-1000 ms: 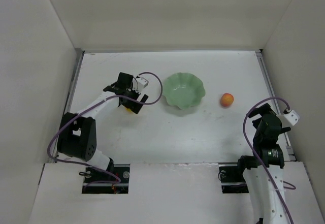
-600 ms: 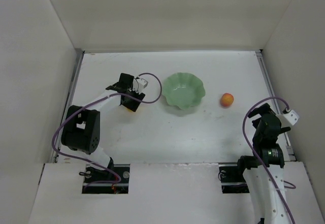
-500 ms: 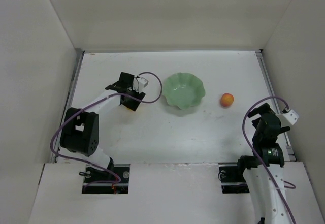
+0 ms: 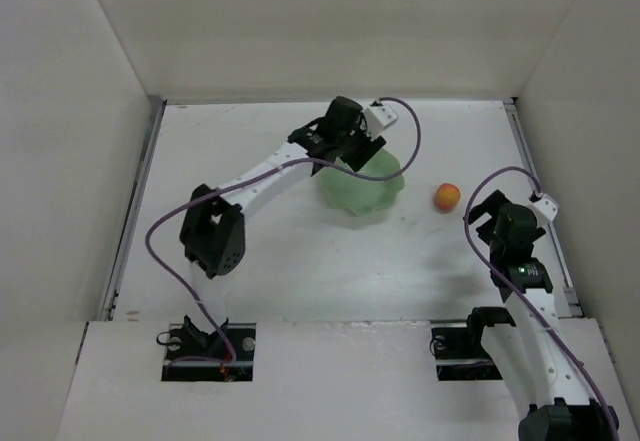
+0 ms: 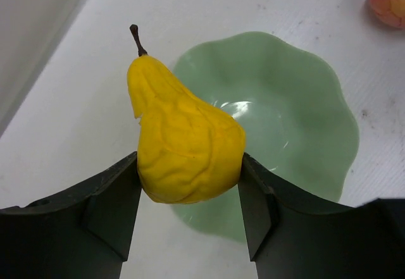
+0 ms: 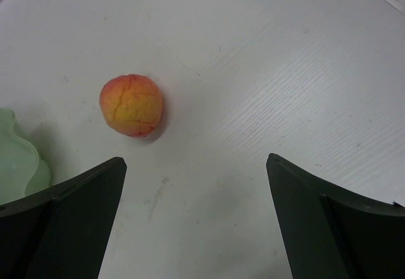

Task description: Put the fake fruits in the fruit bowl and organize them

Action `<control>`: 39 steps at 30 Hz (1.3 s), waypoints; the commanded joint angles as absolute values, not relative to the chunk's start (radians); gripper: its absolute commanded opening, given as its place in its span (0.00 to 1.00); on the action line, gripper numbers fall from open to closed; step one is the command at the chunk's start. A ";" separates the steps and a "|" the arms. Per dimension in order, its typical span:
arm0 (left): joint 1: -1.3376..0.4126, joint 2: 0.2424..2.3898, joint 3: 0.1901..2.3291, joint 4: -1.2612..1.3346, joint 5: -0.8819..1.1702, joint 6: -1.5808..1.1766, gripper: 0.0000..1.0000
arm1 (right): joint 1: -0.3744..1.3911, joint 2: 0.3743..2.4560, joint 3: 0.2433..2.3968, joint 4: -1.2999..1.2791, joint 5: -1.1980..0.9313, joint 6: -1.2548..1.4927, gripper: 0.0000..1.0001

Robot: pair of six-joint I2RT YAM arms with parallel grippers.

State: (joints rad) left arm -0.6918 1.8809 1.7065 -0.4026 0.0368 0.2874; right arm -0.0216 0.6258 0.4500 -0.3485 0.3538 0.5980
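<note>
over the bowl's edge, left gripper was clamped on the pear; it needed centring and lowering before release, while right gripper gaped empty near the peach.

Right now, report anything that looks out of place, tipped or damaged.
Nothing stands out. The bowl sits upright and whole, with nothing visible in it. The left gripper holds the pear above its edge, and the peach lies intact on the table, apart from the bowl.
</note>
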 commanded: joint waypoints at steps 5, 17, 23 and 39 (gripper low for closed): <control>-0.726 2.108 1.865 -0.443 0.063 0.261 0.34 | -0.051 0.598 0.477 -0.258 0.267 0.627 1.00; -0.734 1.872 1.749 -0.413 0.083 0.212 1.00 | -0.027 0.899 0.554 -0.063 0.166 0.646 1.00; -0.593 1.637 1.625 -0.436 0.083 0.215 1.00 | 0.022 1.113 0.606 0.052 0.143 0.652 1.00; 0.034 1.329 1.158 -0.422 0.104 0.138 1.00 | 0.050 1.535 0.808 0.028 0.245 0.698 0.83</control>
State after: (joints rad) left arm 0.0071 1.4647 1.1873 -0.4694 0.0677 0.1715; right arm 0.0429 1.5272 0.7544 0.0006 0.2131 0.6914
